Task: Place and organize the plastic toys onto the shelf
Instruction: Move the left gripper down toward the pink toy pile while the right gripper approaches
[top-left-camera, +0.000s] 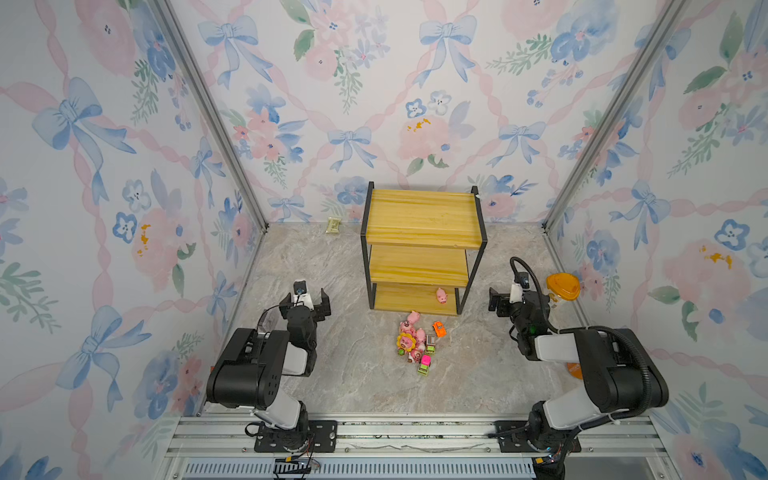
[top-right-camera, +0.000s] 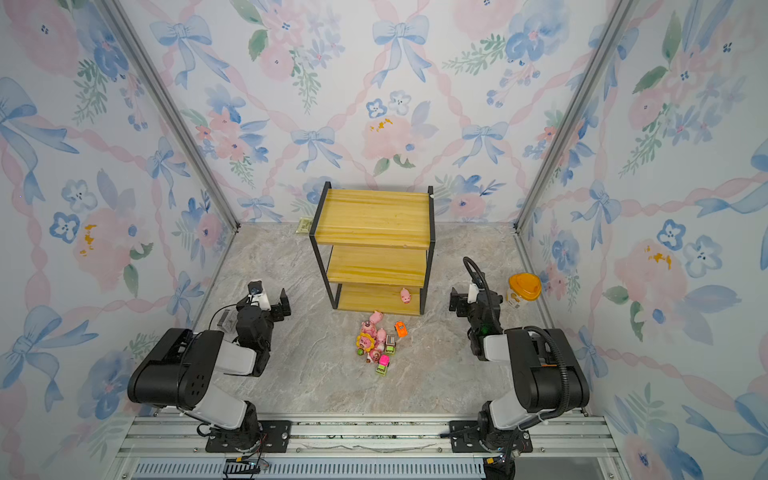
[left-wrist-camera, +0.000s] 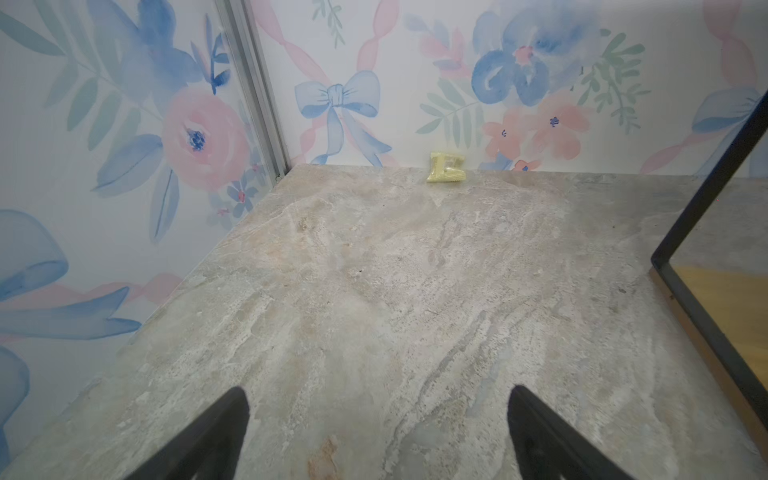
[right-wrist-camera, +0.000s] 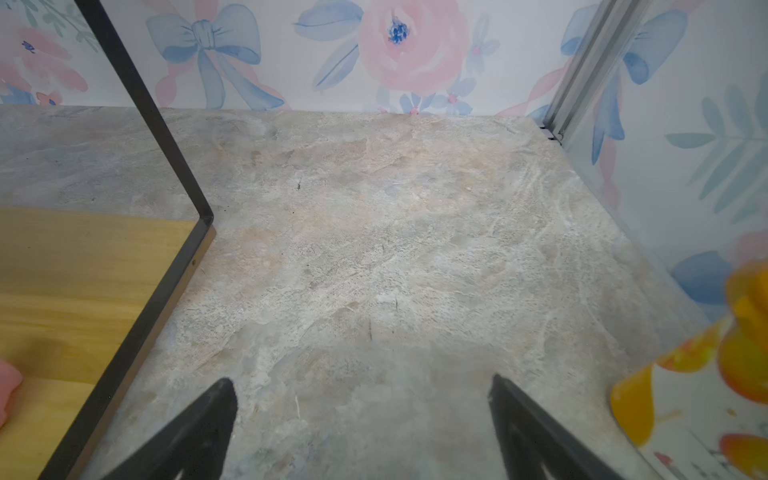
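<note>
Both spread empty, left gripper (left-wrist-camera: 376, 390) and right gripper (right-wrist-camera: 361, 384) face bare tabletop, away from the tightly heaped plastic toys (top-left-camera: 417, 336), where a pinch could scatter neighbours.

The shelf (top-left-camera: 422, 216), three yellow-tan wooden boards in a thin black frame, stands upright near the middle of the tabletop's far edge. One small pink pig (top-left-camera: 441, 296) sits on the lowest board, near its front right corner. The remaining toys lie in a tight heap (top-left-camera: 419, 337) on the tabletop just before the shelf's front edge. In it a sunflower-ringed bear (top-left-camera: 406, 341) is at the left, a second pig (top-left-camera: 412, 318) at the far end and a pink-green car (top-left-camera: 424, 364) at the near end. An orange car (top-left-camera: 439, 328) sits just right of the heap, apart from it.
</note>
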